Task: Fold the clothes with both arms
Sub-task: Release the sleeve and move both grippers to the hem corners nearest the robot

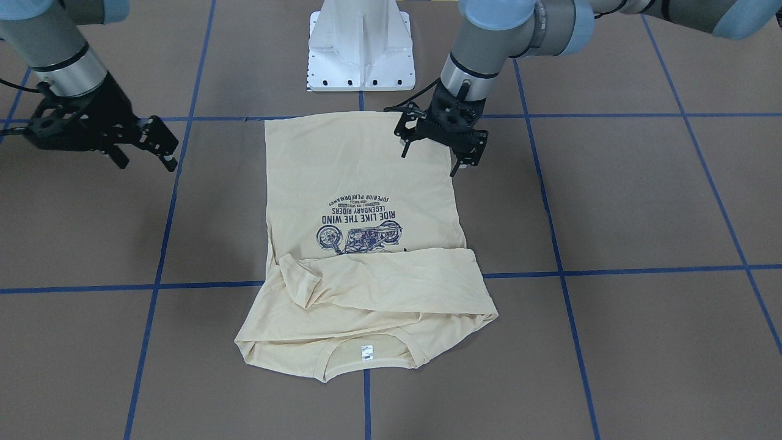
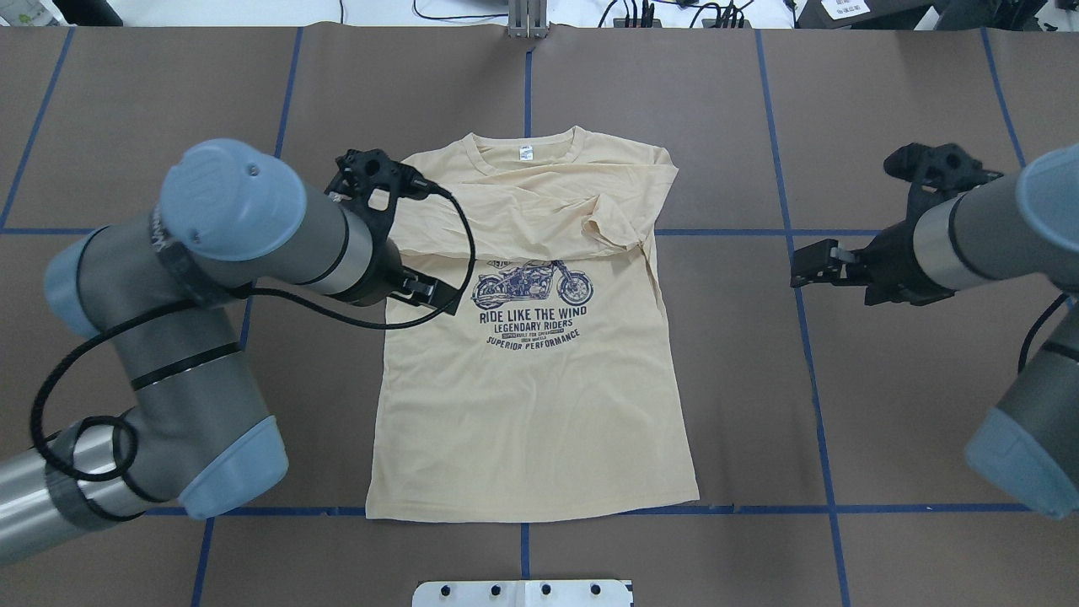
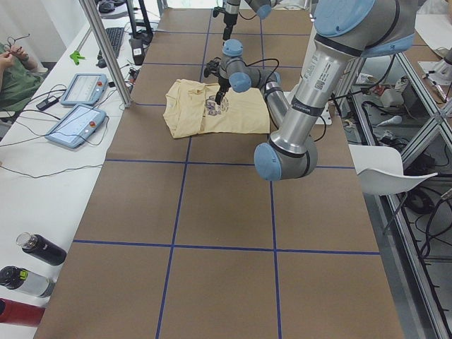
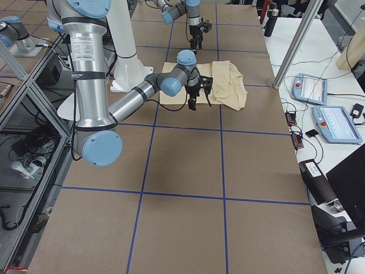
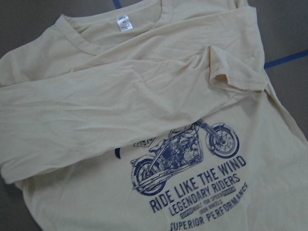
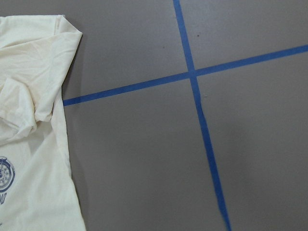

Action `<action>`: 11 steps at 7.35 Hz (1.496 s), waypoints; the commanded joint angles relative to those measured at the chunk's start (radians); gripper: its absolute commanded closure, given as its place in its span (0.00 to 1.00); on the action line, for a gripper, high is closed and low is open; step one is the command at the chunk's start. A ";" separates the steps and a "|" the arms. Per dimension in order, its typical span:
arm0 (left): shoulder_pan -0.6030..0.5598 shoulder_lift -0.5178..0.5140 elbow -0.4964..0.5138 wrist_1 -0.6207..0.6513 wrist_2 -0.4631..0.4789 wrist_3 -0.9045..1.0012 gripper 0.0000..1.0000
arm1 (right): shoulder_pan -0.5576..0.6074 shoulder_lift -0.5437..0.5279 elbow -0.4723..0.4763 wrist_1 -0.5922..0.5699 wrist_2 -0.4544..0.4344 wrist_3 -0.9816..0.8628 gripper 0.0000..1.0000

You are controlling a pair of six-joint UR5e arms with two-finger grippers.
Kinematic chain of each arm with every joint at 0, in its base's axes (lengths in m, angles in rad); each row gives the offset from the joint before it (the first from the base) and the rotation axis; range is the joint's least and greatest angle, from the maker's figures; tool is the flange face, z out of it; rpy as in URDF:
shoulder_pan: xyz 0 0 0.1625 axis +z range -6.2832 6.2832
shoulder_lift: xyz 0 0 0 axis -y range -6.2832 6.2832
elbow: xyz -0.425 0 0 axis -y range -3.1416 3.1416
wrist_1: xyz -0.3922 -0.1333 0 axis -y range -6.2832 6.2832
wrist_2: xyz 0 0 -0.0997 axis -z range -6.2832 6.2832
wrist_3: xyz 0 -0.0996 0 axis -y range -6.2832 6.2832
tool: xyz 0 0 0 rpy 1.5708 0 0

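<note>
The clothes are one cream-yellow T-shirt (image 1: pixel 366 171) (image 2: pixel 531 405) lying flat with its navy motorcycle print up. Both long sleeves are folded across the chest, and the white neck label (image 2: pixel 526 153) lies at the far side from the robot. My left gripper (image 1: pixel 429 160) (image 2: pixel 421 288) hangs open and empty above the shirt's left edge, near the sleeve fold. My right gripper (image 1: pixel 145 162) (image 2: pixel 809 268) is open and empty over bare table, well off the shirt's right side. The left wrist view shows the collar, sleeves and print (image 5: pixel 187 154). The right wrist view shows only the shirt's right edge (image 6: pixel 29 96).
The brown table top is crossed by blue tape lines (image 2: pixel 809 337). The white pedestal base (image 1: pixel 361 49) stands just behind the hem. A side table holds tablets (image 3: pixel 74 123) and bottles (image 3: pixel 41 248). A person's arm (image 3: pixel 10 70) shows beside it.
</note>
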 commanded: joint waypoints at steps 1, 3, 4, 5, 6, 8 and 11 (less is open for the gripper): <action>0.073 0.160 -0.110 -0.036 0.009 -0.112 0.00 | -0.227 -0.035 0.072 -0.001 -0.194 0.187 0.00; 0.204 0.336 -0.107 -0.280 0.100 -0.273 0.00 | -0.323 -0.081 0.124 -0.003 -0.265 0.256 0.00; 0.249 0.356 -0.104 -0.310 0.110 -0.347 0.00 | -0.343 -0.081 0.124 -0.004 -0.289 0.260 0.00; 0.319 0.357 -0.091 -0.309 0.162 -0.411 0.03 | -0.349 -0.081 0.124 -0.004 -0.293 0.269 0.00; 0.350 0.348 -0.071 -0.309 0.174 -0.444 0.20 | -0.349 -0.081 0.124 -0.004 -0.293 0.269 0.00; 0.366 0.325 -0.064 -0.304 0.168 -0.446 0.43 | -0.349 -0.081 0.124 -0.004 -0.293 0.269 0.00; 0.372 0.308 -0.043 -0.300 0.164 -0.444 0.51 | -0.349 -0.081 0.124 -0.006 -0.293 0.269 0.00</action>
